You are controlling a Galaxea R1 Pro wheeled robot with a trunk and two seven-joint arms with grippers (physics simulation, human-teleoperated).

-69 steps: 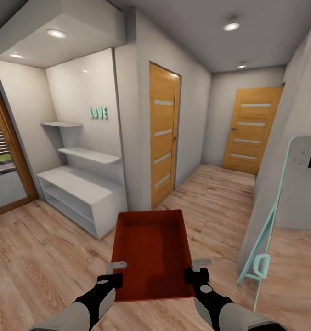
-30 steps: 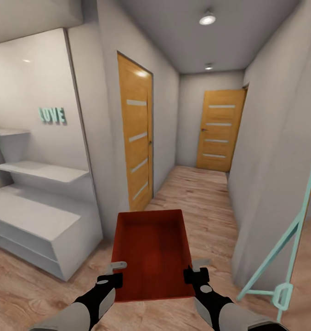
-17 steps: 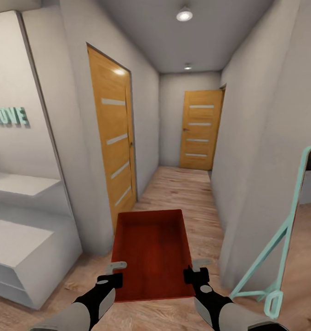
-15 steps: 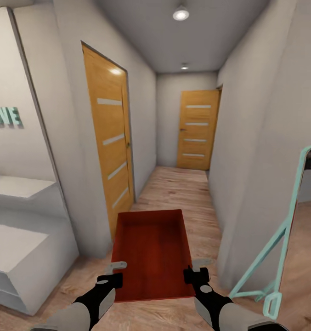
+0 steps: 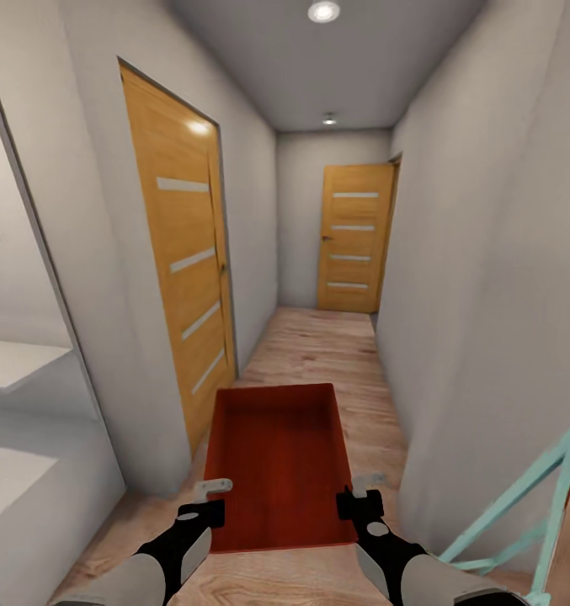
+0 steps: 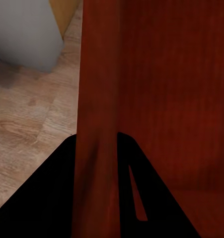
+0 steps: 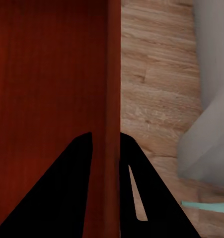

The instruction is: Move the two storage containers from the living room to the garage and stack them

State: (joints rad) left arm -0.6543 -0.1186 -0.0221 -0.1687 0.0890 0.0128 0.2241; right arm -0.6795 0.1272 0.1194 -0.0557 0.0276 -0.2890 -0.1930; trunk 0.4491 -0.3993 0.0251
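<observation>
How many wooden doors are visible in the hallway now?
2. One door is in the left wall, close to the robot. The other door is at the far end of the hallway. More may be hidden beyond the walls.

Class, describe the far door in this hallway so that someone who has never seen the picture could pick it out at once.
Follow the narrow hallway with the wood-plank floor straight to its end wall. There stands the far door, orange wood with four pale horizontal strips. Unlike the nearer door set in the left wall, it faces the viewer squarely.

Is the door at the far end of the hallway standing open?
Yes, the far door stands open at the hallway's end, swung out from a doorway in the right wall.
</observation>
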